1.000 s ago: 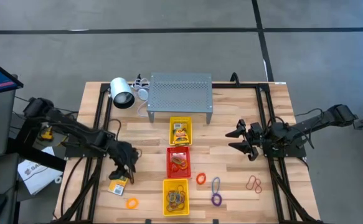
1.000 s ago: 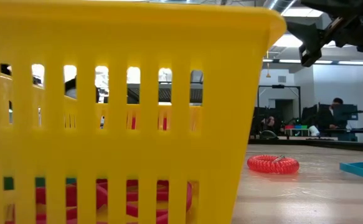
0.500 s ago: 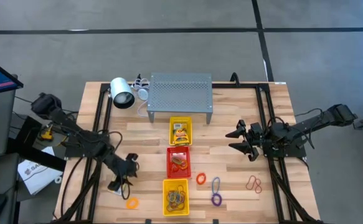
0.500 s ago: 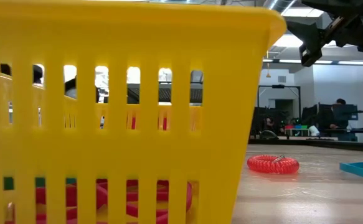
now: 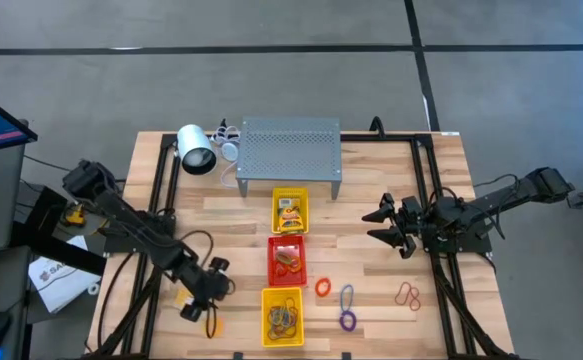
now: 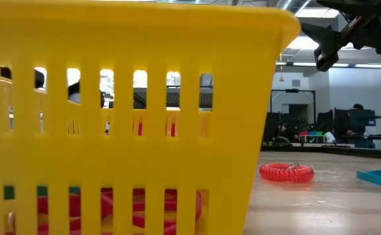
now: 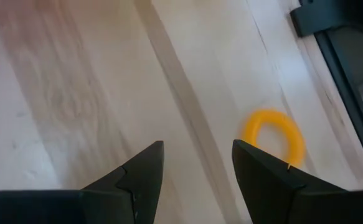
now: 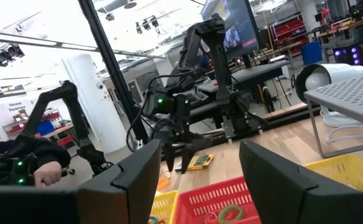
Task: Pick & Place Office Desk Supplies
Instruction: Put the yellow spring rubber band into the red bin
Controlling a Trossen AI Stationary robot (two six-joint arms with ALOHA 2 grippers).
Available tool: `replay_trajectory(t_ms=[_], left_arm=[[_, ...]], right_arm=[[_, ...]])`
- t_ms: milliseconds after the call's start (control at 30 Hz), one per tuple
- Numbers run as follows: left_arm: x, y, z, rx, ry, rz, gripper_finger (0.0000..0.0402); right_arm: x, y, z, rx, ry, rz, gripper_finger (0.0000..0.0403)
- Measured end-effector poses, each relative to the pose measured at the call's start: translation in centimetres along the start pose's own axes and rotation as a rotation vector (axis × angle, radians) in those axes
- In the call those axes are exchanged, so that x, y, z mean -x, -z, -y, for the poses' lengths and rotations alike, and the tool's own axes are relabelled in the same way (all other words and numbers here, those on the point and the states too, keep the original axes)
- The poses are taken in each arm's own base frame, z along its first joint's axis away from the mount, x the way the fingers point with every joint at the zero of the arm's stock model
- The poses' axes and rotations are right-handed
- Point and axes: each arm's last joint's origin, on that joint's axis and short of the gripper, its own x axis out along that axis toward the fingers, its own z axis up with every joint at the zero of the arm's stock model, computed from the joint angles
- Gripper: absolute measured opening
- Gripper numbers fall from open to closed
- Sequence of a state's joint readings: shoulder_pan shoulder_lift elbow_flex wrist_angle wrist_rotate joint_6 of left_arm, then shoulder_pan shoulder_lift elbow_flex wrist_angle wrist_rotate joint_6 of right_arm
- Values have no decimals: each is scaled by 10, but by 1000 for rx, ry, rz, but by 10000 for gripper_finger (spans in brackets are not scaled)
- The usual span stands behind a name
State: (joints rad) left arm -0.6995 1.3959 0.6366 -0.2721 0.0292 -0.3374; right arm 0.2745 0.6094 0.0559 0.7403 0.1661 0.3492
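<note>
My left gripper (image 5: 203,308) stands open over the bare wood near the table's front left, fingers slanting down. Just beyond its fingertips an orange ring (image 7: 273,134) lies flat on the table (image 5: 151,335), beside one finger and untouched. A yellow card packet (image 8: 200,162) lies flat under the left arm, largely hidden in the high view. My right gripper (image 5: 383,225) waits open above the table's right half, holding nothing. A red coil ring (image 5: 322,287), purple and blue loops (image 5: 346,305) and brown bands (image 5: 407,294) lie loose at the front right.
Three trays stand in a row down the middle: a yellow tray (image 5: 291,212) with packets, a red tray (image 5: 287,260), and a near yellow tray (image 5: 282,315) with bands. A perforated grey stand (image 5: 291,150) and a white lamp-like cylinder (image 5: 195,150) are at the back.
My left gripper has swung from above the card packet toward the table's near edge and a little right, toward the orange ring, rolling as it went. Its fingers have stayed open. The packet lies where it was. My right arm has kept still.
</note>
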Motion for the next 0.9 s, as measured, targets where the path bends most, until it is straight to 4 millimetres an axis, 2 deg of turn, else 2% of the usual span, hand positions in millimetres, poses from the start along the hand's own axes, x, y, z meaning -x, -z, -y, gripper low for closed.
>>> replay_trajectory(t_ms=[200,467,900], left_arm=[[-14,-7,20,-10,11,-62,186],[-22,-13,46,-11,15,-69,186],[-38,-7,48,-7,-53,-105,186]], right_arm=[[0,0,0,-11,0,0,214],[0,0,-1,-46,-8,-4,214],[2,4,-11,-81,-17,-10,214]])
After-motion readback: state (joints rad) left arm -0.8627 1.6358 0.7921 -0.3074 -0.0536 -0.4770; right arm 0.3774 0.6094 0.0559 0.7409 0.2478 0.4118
